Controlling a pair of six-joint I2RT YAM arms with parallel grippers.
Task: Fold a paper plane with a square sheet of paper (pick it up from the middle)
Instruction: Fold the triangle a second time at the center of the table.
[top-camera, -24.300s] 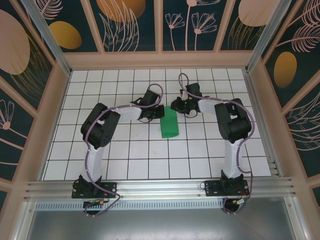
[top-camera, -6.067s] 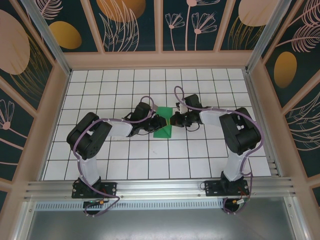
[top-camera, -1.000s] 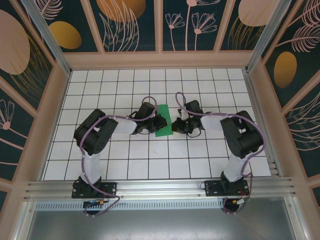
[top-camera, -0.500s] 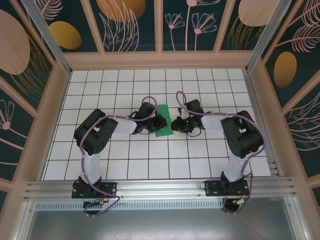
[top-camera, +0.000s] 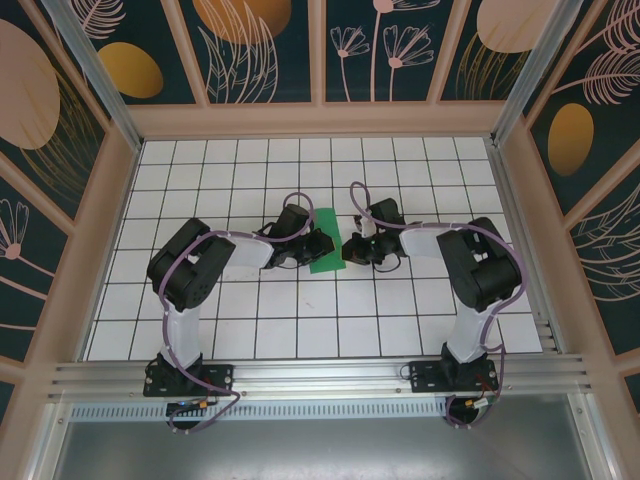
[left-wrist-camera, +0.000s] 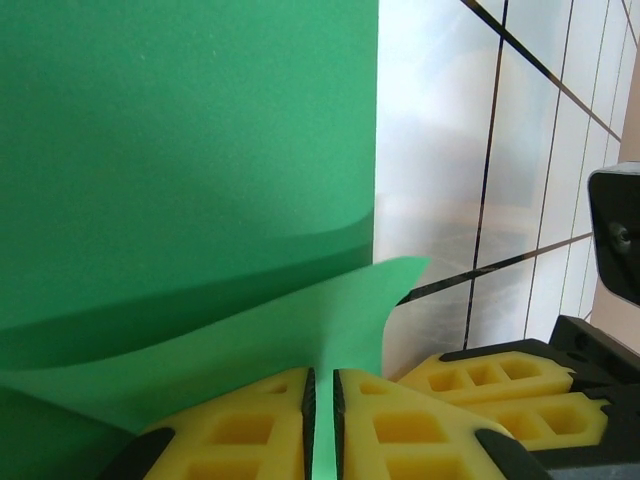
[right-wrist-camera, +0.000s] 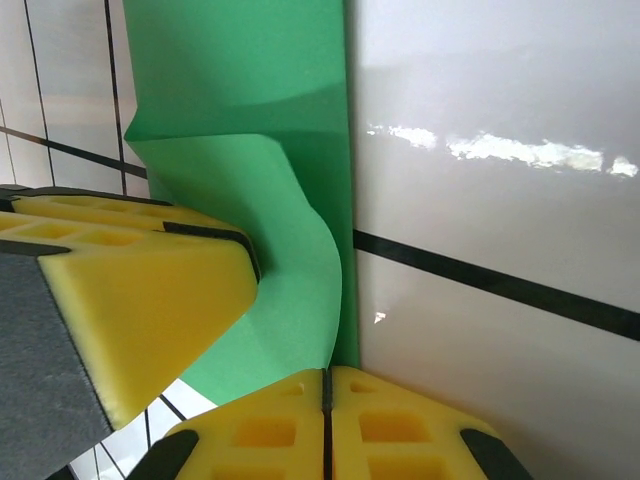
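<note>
The left arm (top-camera: 240, 250) and right arm (top-camera: 425, 238) reach inward with elbows out and wrists low, facing each other. The left claw (left-wrist-camera: 322, 400) presses its yellow fingers (left-wrist-camera: 240, 430) together on the folded green paper (left-wrist-camera: 180, 150). The right claw (right-wrist-camera: 325, 400), just beside it, pinches the paper's other edge.

- No text, label, brand, number or sign can be read in any of the views.
- In the top view, the black mounting plates of the arms (top-camera: 187, 377) at the near edge of the white gridded tabletop (top-camera: 250, 330) are too small to tell whether they carry any marking.
</note>
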